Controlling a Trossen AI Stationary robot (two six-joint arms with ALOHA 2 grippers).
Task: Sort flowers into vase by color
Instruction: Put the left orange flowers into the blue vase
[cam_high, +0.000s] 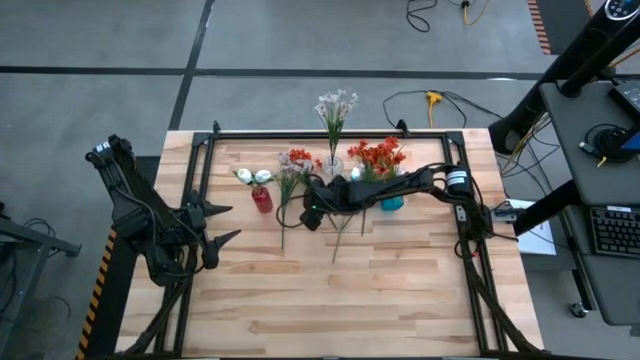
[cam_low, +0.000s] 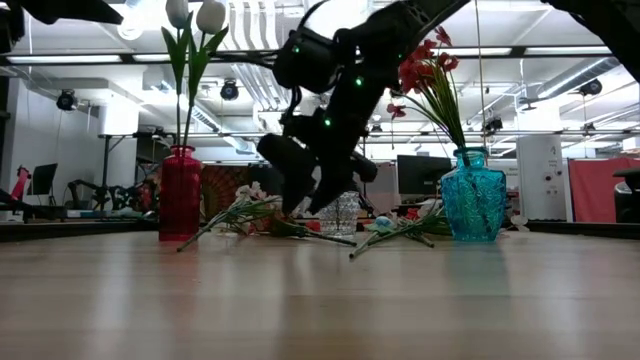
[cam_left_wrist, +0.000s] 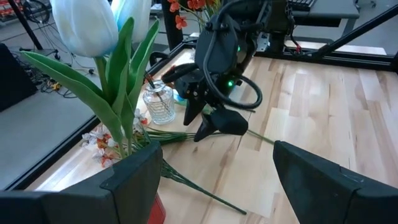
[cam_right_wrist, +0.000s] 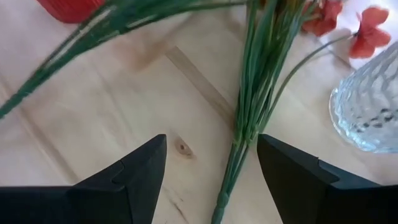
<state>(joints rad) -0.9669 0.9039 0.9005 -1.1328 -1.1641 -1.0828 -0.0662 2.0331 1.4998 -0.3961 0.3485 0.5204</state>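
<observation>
A red vase (cam_high: 262, 199) holds white tulip buds (cam_high: 250, 176). A clear glass vase (cam_high: 333, 166) holds a pale pink-white spray (cam_high: 336, 104), and a teal vase (cam_high: 392, 202) holds orange-red blooms (cam_high: 378, 155). Loose flowers lie flat on the table: one bundle (cam_high: 289, 190) beside the red vase, another (cam_high: 345, 228) near the teal one. My right gripper (cam_right_wrist: 211, 152) hovers open just above a green stem bundle (cam_right_wrist: 249, 106), its fingers on either side of the stalks' lower end without touching. My left gripper (cam_high: 222, 224) waits open at the table's left, short of the red vase.
A black frame rail (cam_high: 330, 134) runs along the table's far edge and down both sides. The three vases stand well apart in a triangle in the table's far half, the clear one farthest back, with the loose stems between and in front of them. Bare wood (cam_high: 330, 300) fills the near half.
</observation>
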